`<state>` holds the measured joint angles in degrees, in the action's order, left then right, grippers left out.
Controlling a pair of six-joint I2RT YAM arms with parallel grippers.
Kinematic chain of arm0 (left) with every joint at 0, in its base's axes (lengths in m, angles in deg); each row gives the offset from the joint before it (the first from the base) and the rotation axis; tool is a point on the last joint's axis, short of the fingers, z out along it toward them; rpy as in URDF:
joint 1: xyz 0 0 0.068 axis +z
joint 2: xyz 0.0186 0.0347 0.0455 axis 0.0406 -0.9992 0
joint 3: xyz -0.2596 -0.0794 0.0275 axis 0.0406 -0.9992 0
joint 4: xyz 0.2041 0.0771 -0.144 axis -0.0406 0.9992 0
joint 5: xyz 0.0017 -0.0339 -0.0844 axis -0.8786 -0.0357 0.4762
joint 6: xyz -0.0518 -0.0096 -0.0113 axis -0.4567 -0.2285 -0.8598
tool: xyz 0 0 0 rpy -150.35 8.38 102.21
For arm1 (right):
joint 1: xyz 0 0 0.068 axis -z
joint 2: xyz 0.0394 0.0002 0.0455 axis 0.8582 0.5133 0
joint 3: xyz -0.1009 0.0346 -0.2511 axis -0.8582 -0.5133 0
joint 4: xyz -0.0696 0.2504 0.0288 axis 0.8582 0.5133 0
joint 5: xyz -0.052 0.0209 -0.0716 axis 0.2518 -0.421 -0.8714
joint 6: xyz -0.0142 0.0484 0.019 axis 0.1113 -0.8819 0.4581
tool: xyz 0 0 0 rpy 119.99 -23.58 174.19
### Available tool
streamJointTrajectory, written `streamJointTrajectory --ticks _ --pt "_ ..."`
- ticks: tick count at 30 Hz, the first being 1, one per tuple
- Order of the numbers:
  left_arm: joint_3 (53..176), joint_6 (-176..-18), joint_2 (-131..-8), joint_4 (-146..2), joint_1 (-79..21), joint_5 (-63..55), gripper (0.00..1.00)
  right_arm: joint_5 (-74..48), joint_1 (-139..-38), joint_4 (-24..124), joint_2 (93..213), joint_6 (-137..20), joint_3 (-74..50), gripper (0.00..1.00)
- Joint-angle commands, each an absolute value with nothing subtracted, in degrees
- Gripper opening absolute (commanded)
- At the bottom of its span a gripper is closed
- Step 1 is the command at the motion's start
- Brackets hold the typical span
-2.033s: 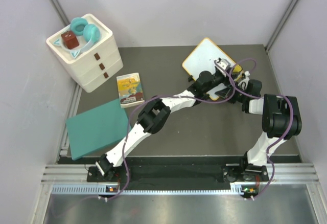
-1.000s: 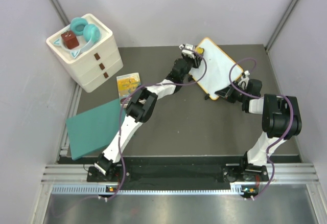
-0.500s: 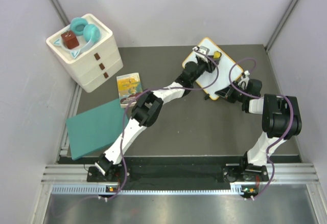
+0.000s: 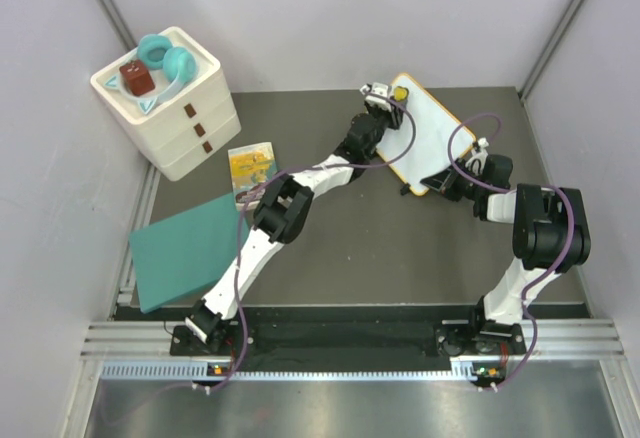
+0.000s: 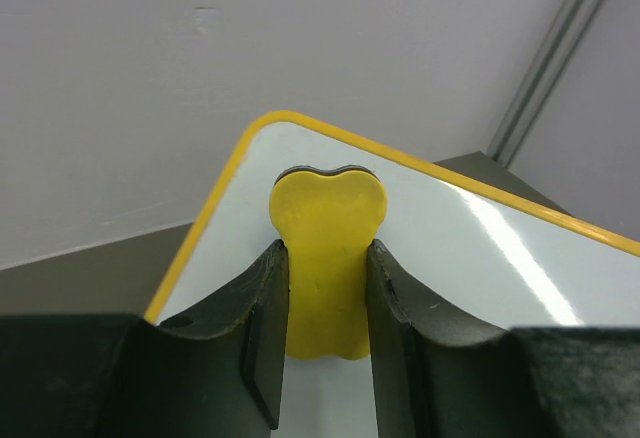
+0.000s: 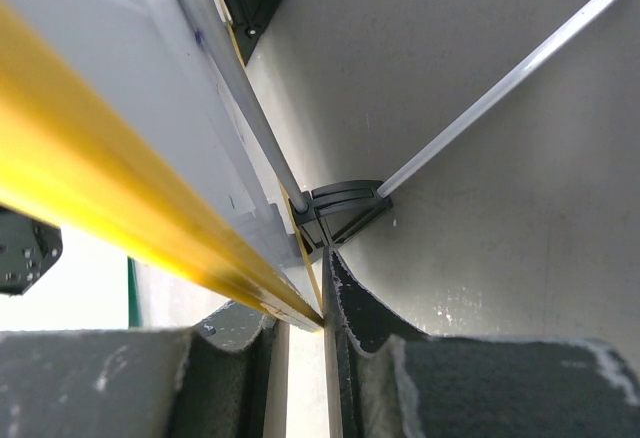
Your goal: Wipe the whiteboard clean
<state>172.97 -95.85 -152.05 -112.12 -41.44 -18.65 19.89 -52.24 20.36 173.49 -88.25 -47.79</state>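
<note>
The whiteboard [image 4: 432,138] stands tilted at the back right of the table, white with an orange-yellow frame, no scribbles visible. My left gripper [image 4: 392,93] is at its far upper corner, shut on a yellow eraser [image 5: 328,258] pressed flat on the white surface [image 5: 470,268]. My right gripper [image 4: 437,180] is shut on the board's near lower edge; in the right wrist view the yellow frame [image 6: 120,198] runs between the fingers [image 6: 365,318], with a black foot [image 6: 340,208] and wire stand behind.
A white drawer unit [image 4: 170,103] with teal headphones [image 4: 165,58] and a dark red box stands back left. A small book [image 4: 250,173] and a flat teal rectangle [image 4: 190,251] lie left of the arms. Grey walls enclose the table.
My left gripper with the eraser swept across the board, right then back left, and now sits at the far upper corner. The right gripper kept holding the board's lower edge.
</note>
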Motion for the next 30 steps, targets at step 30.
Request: streamJointTrajectory --ticks 30 --pt "113.57 -89.57 -108.87 -138.14 -37.04 -23.52 0.0 20.56 -53.49 24.72 174.33 -85.73 -47.41 0.0"
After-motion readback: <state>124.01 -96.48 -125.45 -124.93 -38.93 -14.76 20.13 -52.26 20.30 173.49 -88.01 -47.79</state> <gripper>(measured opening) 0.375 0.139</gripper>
